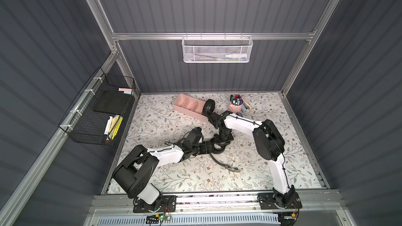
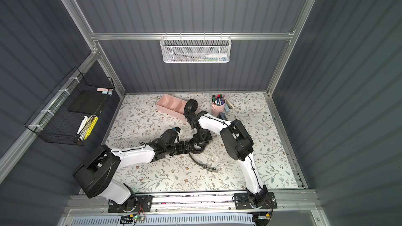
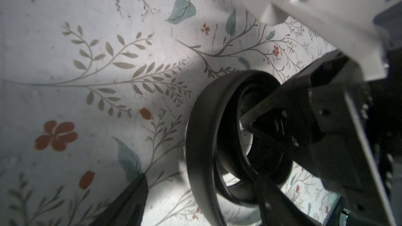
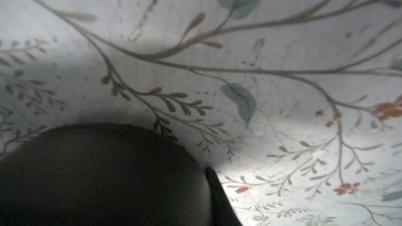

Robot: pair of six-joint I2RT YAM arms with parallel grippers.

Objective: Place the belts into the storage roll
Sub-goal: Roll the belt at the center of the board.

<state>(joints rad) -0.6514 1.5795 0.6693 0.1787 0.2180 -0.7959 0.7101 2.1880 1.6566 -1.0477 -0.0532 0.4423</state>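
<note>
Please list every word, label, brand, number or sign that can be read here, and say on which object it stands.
None can be read in any view.
White tube in the white mesh basket: label too small.
Markers in the pink cup: print too small.
Pens in the black wire basket: blurred.
Belts, storage roll: no text visible.

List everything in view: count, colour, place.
storage tray: 1, pale pink, rear of table, three compartments visibly empty
coiled belt: 1, black, standing at the tray's end nearest the cup
loose belt: 1, black, table centre, part-coiled, buckle trailing forward
marker cup: 1, pink, rear, past the coiled belt
mesh basket: 1, white, rear rail
wire basket: 1, black, left wall
table: 1, white floral
left gripper: 1, black, fingers open at loose belt
right gripper: 1, black, fingers apparently shut on loose belt
</note>
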